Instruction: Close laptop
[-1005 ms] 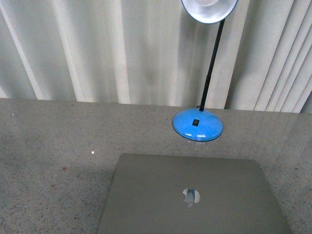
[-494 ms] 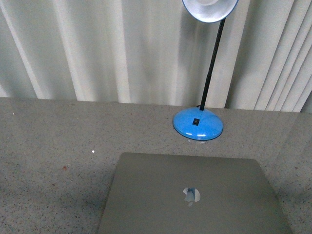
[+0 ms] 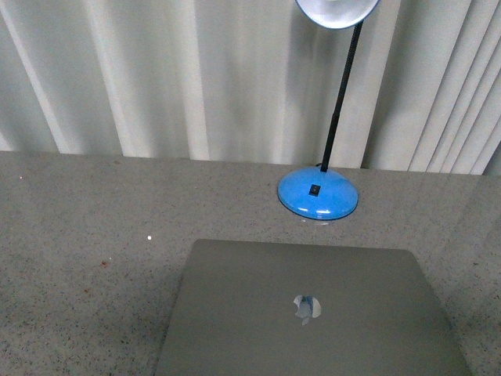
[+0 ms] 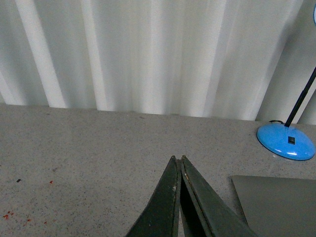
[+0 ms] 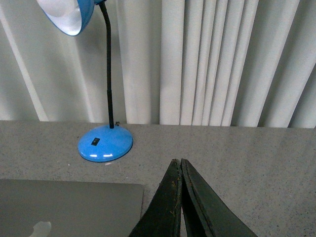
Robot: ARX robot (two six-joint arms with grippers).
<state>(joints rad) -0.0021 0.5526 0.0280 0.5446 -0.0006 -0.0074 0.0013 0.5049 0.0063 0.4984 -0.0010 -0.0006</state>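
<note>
The left gripper [image 4: 178, 160] was clenched on nothing, fingertips pressed together above the table [image 4: 89, 148]; the right gripper [image 5: 177, 163] was likewise pinched closed and empty; the laptop [image 3: 313, 313] lay flat, lid down, logo up, just in front of the lamp [image 3: 318, 194]; it sat between the two grippers, touching neither; the closing looked done, so the next move probably called only for keeping both arms clear of the lid
</note>
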